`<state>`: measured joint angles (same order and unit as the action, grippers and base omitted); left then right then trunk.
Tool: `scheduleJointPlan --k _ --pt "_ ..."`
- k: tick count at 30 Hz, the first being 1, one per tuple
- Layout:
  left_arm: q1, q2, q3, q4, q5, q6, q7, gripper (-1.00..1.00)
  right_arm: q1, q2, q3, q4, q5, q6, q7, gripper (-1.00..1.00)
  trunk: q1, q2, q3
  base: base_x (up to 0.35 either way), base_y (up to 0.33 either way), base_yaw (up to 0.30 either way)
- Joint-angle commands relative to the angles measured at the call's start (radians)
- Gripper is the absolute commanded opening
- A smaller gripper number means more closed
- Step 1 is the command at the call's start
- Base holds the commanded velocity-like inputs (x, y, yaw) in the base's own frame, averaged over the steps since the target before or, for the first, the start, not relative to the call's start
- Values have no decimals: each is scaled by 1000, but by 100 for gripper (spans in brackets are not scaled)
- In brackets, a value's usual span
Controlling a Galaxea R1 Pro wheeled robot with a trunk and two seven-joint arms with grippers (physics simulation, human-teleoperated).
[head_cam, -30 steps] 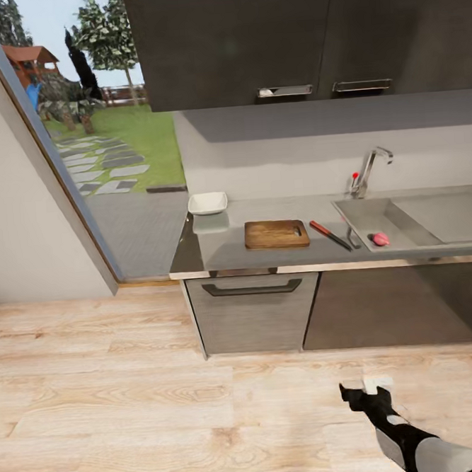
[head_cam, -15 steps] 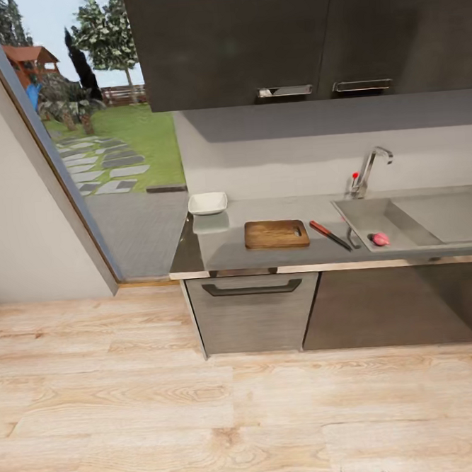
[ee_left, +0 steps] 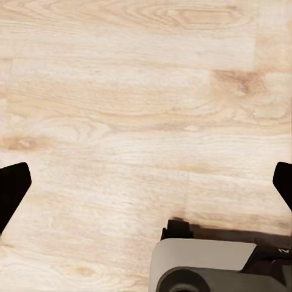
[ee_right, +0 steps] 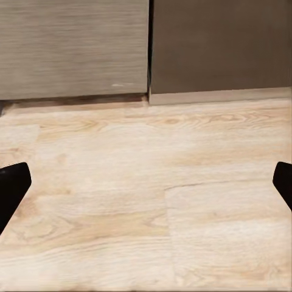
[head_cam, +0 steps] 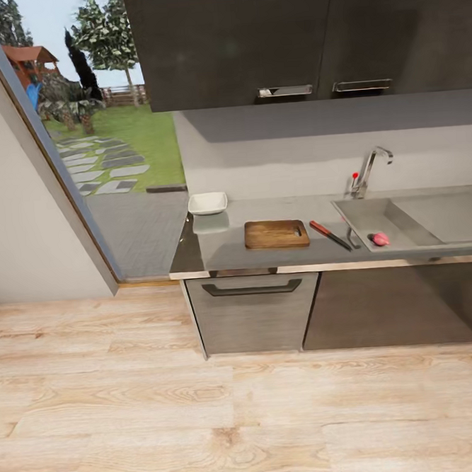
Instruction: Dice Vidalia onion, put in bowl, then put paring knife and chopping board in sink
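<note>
In the head view the pinkish-red Vidalia onion (head_cam: 380,239) lies in the grey sink (head_cam: 433,219), near its front left corner, below the chrome tap (head_cam: 370,168). Left of the basin, the red-handled paring knife (head_cam: 330,235) lies on the grey countertop (head_cam: 216,248). The brown chopping board (head_cam: 276,233) rests beside the knife. A white bowl (head_cam: 207,203) stands at the counter's back left corner. My left gripper (ee_left: 146,188) is open over the wooden floor, its dark fingertips (ee_left: 11,190) wide apart. My right gripper (ee_right: 146,185) is open too, low over the floor and facing the cabinet bases.
Dark cabinets (head_cam: 383,306) and a grey front with a handle (head_cam: 252,288) sit under the counter, and wall cabinets (head_cam: 298,36) hang above. A glass wall (head_cam: 79,135) to the garden stands left. A grey part of my body (ee_left: 207,267) sits on the plank floor (head_cam: 172,411).
My right arm, in the head view's lower right corner a second ago, has dropped out of that view. The counter and its things have not moved.
</note>
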<state>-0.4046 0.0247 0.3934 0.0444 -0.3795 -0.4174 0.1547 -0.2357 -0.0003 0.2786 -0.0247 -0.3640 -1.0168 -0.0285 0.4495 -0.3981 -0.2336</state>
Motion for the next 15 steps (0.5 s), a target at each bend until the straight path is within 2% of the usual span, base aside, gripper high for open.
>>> scheduleJointPlan --k 1,6,15 --pt "-2 0 4 5 -10 -12 8 100 -1 0 9 0 -6 -1 -3 100 1 -2 -2 0 0 0" --pt "-2 1 4 23 -8 -63 7 100 -1 -1 6 0 -8 3 -5 100 1 -2 -2 0 0 0" --pt "-2 3 4 34 -6 -84 7 100 0 -3 5 0 -12 0 -5 100 1 -2 3 0 0 0"
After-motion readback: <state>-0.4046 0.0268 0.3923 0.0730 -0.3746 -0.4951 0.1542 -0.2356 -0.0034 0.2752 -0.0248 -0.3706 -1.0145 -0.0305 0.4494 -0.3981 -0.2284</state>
